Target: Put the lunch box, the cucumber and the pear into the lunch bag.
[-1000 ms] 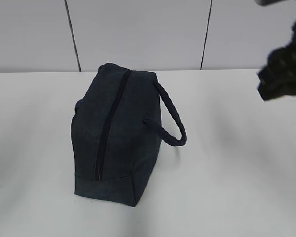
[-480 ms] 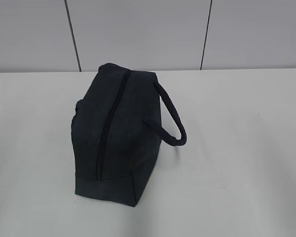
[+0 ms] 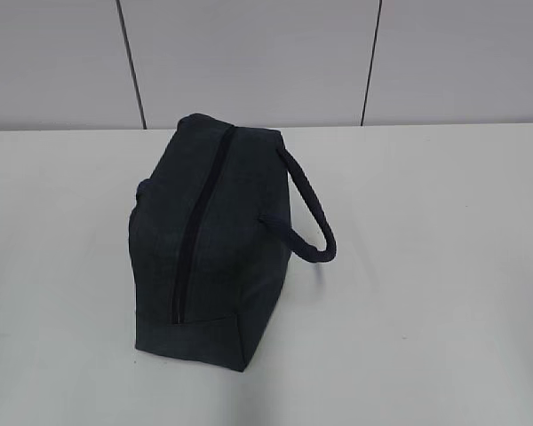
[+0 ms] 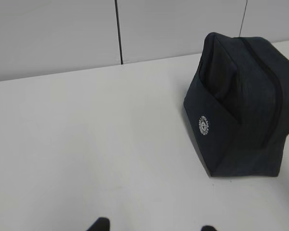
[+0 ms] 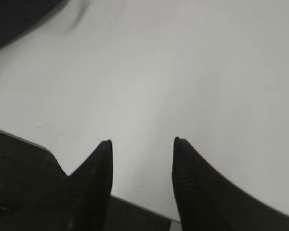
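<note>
On the white bench (image 3: 426, 293) you are seeing the lunch bag (image 3: 209, 240) sitting alone left of centre, zipper (image 3: 195, 231) running shut along its top, loop handle (image 3: 311, 217) drooping to the right. Both arms are staying clear of it: the left tool (image 4: 154, 227) is showing spread tips over bare bench, and the right tool (image 5: 142, 149) is hanging spread and empty near the bench edge.

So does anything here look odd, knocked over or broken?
Nothing looks damaged or spilled. The lunch bag sits alone on the white table, zipped shut, its handle sticking out to one side. The only oddity: no lunch box, cucumber or pear shows in any view. Both pincers hang open and empty.
</note>
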Tool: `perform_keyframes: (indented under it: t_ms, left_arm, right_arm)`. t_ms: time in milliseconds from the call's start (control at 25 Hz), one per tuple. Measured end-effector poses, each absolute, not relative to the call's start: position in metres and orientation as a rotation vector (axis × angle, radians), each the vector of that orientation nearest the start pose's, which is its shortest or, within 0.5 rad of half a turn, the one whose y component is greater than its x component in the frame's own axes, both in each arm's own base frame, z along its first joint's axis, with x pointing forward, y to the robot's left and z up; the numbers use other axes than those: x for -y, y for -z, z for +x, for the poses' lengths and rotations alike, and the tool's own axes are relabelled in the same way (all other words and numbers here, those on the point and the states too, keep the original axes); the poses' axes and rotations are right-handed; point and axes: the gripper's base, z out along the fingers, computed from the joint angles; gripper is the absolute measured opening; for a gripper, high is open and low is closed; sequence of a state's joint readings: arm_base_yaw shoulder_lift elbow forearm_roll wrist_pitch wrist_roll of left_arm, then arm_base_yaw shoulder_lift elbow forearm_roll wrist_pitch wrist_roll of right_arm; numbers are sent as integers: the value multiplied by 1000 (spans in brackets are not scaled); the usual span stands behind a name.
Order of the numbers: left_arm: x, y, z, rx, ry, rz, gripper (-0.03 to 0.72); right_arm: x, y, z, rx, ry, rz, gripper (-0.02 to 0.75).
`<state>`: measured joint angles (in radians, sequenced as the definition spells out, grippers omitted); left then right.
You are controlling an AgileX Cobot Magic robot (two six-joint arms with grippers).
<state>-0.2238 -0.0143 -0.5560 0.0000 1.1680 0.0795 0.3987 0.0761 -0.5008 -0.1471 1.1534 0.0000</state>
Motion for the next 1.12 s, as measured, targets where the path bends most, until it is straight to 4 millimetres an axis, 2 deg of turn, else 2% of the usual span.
perform_keyframes:
  t_ms: [200,760,1120]
  left_arm:
    - [-1,-280,-14,-2040,115,314,351]
    - [0,-279,-13,-2032,130,314,268]
    - [0,-279,-13,-2032,130,314,249]
  right_arm:
    - [14,-270,-7,-2077,-92,-406,332]
    - [14,-270,-7,-2073,-95,-411,332]
    - [14,-270,-7,-2073,-93,-413,332]
